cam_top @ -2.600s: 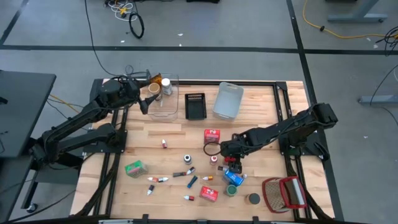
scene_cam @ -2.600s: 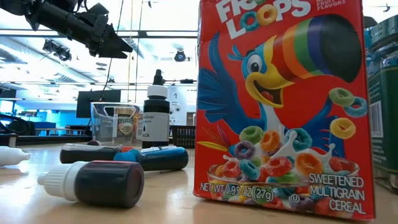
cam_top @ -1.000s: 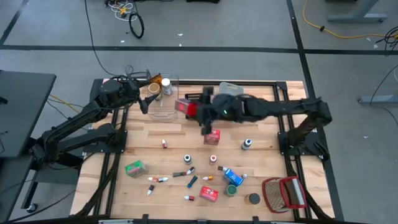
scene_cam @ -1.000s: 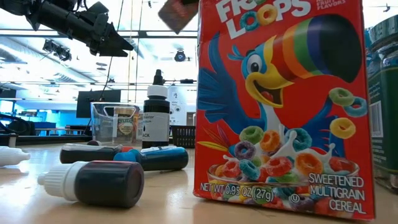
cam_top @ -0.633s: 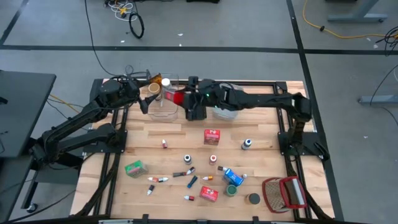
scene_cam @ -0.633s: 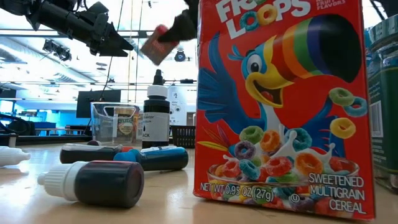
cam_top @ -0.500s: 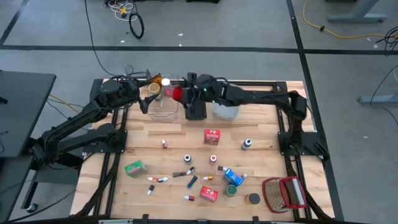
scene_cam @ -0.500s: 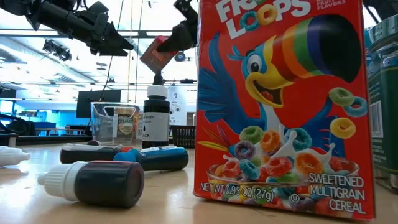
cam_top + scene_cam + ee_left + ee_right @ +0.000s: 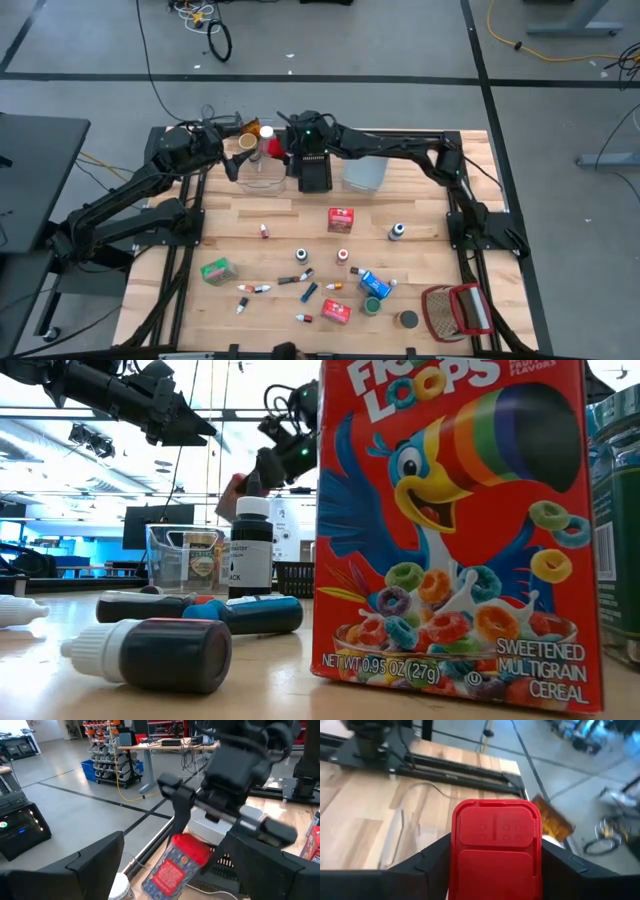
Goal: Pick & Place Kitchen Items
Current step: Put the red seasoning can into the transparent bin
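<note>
The right gripper reaches across the far edge of the table and hangs over the clear bin near the far left corner. Its fingers are partly spread and closed on a red-capped jar; the right wrist view shows the jar's red flip lid squeezed between the 2 dark fingers, and the left wrist view shows the same jar with a red label, tilted, hanging under the gripper above the bin. In the low view the jar sits in the air above a white-capped bottle.

The left gripper waits at the left side of the clear bin near the far left corner, its fingers spread wide with nothing between them.

Beside the clear bin along the far edge are a black bin and then a grey-blue bin. A white-capped jar lies at the clear bin's far end.

On the middle of the table stands a red box, with a small dark bottle toward the right edge. Near the left edge lies a green box. Toward the near edge are small tubes, another red box, a blue box, a green can and a dark can. A red-and-white wire basket sits at the near right corner. Closest to the low camera stands a red cereal box.
</note>
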`<state>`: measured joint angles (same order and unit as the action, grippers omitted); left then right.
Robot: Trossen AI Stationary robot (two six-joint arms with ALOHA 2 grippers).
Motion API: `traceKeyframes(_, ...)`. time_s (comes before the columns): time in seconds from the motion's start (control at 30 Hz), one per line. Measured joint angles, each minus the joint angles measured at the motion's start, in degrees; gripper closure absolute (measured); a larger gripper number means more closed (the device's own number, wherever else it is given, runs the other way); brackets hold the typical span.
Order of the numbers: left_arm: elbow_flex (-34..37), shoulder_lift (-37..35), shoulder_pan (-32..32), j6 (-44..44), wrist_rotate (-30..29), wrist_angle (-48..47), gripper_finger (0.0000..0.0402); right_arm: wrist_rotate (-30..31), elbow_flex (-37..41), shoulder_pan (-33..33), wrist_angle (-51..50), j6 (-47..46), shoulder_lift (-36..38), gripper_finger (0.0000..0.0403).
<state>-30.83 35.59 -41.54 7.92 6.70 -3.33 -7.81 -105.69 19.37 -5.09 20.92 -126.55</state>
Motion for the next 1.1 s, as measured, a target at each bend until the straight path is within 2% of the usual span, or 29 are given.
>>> traceKeyframes(0.17, 0.0, 0.0, 0.0, 0.0, 0.0, 0.0, 0.0044, 1.8, 0.0, 0.1, 1.4, -5.5, -1.7, 0.0175)
traceKeyframes(0.4, 0.0, 0.0, 0.0, 0.0, 0.0, -0.1, 0.0044, 2.8, 2.0, 0.5, -0.1, -6.4, -1.7, 0.0163)
traceKeyframes(0.63, 0.0, 0.0, 0.0, -0.1, 0.0, -0.2, 0.0044, 2.2, 4.9, 0.9, 1.2, -8.5, -1.5, 0.0172)
traceKeyframes(0.87, 0.0, 0.0, 0.0, -0.2, 0.0, -0.2, 0.0044, 0.7, 6.6, 0.9, 1.7, -8.5, -1.6, 0.0151)
traceKeyframes(1.1, 0.0, 0.0, 0.0, -0.2, 0.0, -0.2, 0.0044, -1.5, 6.6, 0.9, 2.0, -8.5, -1.6, 0.0150)
